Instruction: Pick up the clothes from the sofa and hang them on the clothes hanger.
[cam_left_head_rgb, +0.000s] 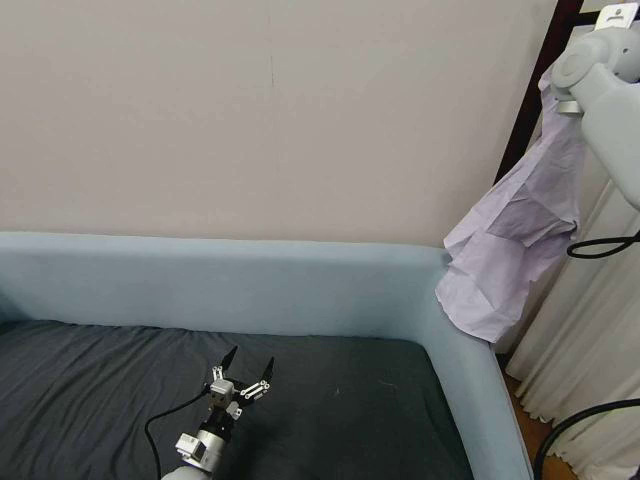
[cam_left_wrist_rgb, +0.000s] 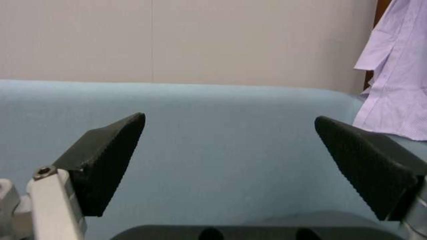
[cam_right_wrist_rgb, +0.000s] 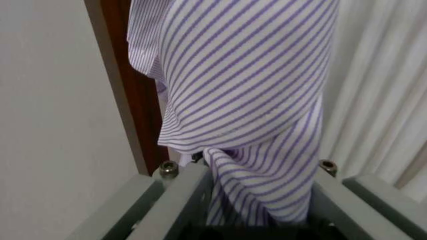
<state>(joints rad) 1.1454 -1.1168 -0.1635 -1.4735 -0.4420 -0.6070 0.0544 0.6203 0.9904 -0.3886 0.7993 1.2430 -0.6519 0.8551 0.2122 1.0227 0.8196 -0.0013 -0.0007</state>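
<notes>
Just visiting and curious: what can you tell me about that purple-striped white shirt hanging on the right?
The thin white shirt with fine purple stripes hangs crumpled from the right gripper, shut on a bunched fold, high beside a dark brown post. It looks like light woven cotton. Its lower edge droops by the end of the light blue sofa; whether they touch is unclear. Pale curtains hang behind.

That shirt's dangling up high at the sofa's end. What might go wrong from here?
1. The right gripper holds just a bunched fold of the striped shirt between its jaws, so the cloth may slip out.
2. The shirt's loose bottom hangs by the sofa arm and might catch there.
The left gripper hovers open above the seat.
</notes>
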